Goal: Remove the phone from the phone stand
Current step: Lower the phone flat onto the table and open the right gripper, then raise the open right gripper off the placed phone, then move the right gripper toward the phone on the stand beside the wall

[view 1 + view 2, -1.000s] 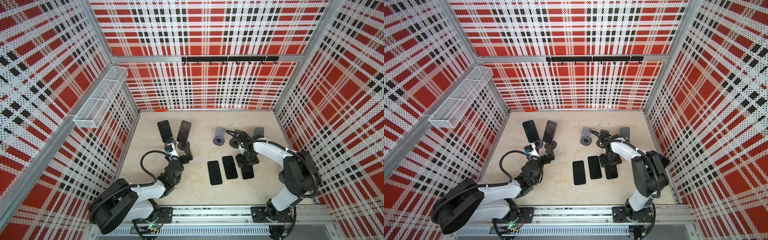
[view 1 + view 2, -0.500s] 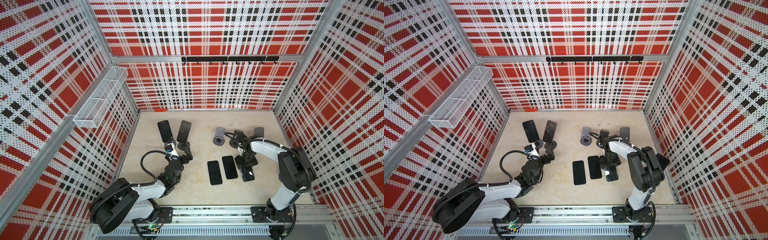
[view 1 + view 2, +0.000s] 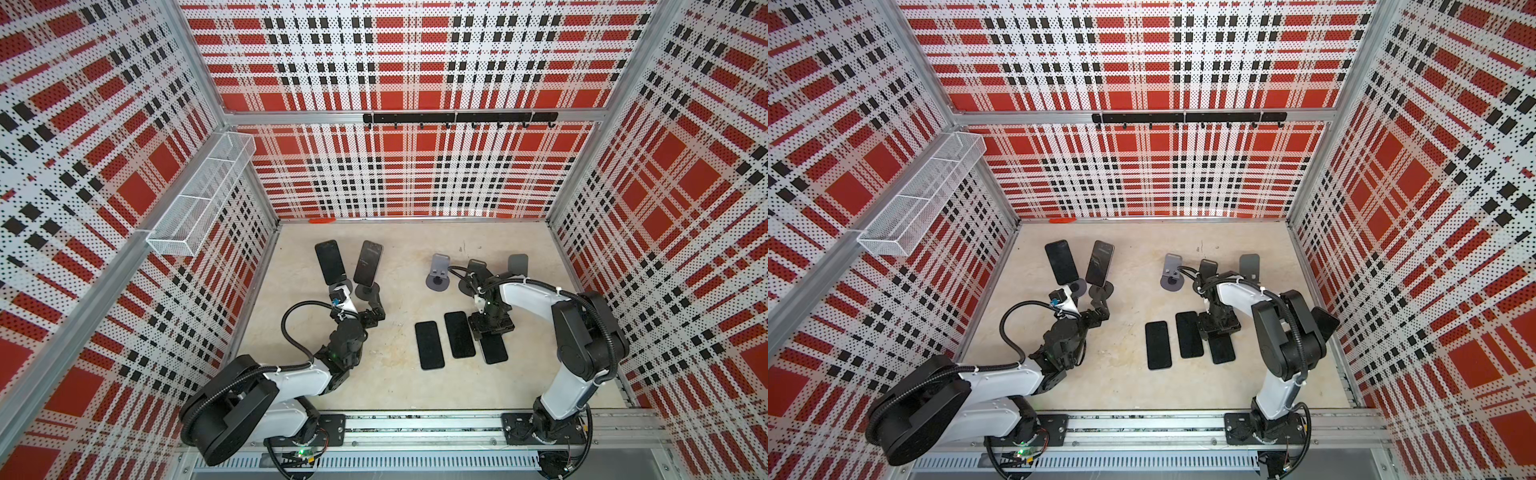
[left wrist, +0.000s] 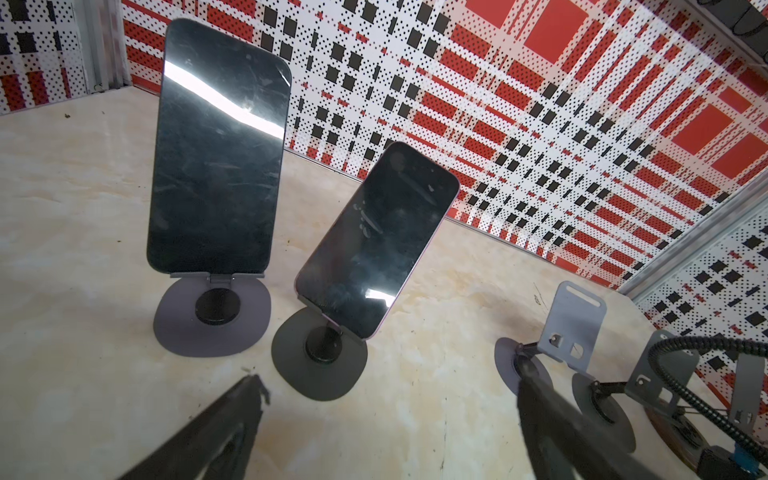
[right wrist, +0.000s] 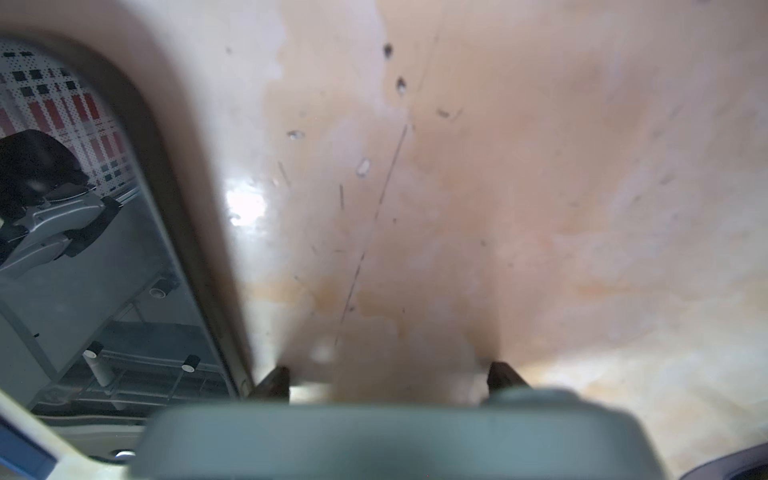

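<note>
Two dark phones lean on round-based phone stands at the back left: the larger phone (image 3: pixel 330 262) (image 4: pixel 216 166) on the stand (image 4: pixel 212 316), the smaller phone (image 3: pixel 368 262) (image 4: pixel 374 241) on the stand (image 4: pixel 320 365). My left gripper (image 3: pixel 361 305) (image 4: pixel 390 376) hovers open just in front of them, with nothing between its fingers. My right gripper (image 3: pixel 490 328) (image 5: pixel 388 376) points down over the far end of a third phone (image 3: pixel 494 351) that lies flat on the table. Its jaws stand apart on either side of that end.
Two more phones (image 3: pixel 429 345) (image 3: pixel 459 334) lie flat beside the third; one (image 5: pixel 83 208) shows as a glossy screen in the right wrist view. Three bare stands (image 3: pixel 438 272) (image 3: pixel 476 270) (image 3: pixel 518 264) line the back right. A wire basket (image 3: pixel 199 203) hangs on the left wall.
The right arm has shifted a little over the third flat phone, which has settled flat beside the other two. The left arm has not moved.
</note>
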{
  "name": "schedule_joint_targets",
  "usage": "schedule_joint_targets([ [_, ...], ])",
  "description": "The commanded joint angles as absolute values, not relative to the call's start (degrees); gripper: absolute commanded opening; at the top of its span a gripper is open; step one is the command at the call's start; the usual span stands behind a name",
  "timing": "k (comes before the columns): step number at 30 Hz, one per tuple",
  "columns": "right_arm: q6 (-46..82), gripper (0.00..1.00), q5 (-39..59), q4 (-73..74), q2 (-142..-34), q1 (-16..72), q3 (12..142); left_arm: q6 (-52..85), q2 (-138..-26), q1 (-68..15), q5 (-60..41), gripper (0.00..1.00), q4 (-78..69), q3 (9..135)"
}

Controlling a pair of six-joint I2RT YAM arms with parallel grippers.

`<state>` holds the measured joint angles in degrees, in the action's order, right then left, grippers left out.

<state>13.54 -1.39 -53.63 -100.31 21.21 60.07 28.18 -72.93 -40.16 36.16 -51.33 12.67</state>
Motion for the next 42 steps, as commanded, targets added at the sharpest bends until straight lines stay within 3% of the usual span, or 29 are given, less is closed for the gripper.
schedule_joint_targets([
  [1, 13.0, 0.78, -2.2, -50.9, -102.4, 20.7, 59.1, 27.7, -73.0, -39.8, 36.2, 0.98, -51.7, 12.9],
  [18, 12.4, 0.81, -0.4, -49.2, -102.3, 20.7, 58.8, 27.7, -74.0, -39.8, 36.0, 0.98, -51.7, 13.3],
  [28, 13.5, 0.84, -4.5, -50.3, -100.5, 20.8, 59.6, 27.6, -73.3, -39.8, 35.9, 0.98, -51.7, 13.1],
  [39, 17.5, 0.86, -11.4, -42.0, -77.9, 20.9, 56.4, 27.1, -73.4, -39.8, 36.8, 0.98, -51.7, 13.2],
  [42, 19.4, 0.89, -18.5, -38.5, -71.3, 20.8, 53.4, 27.1, -73.4, -39.8, 36.8, 0.98, -51.7, 13.1],
])
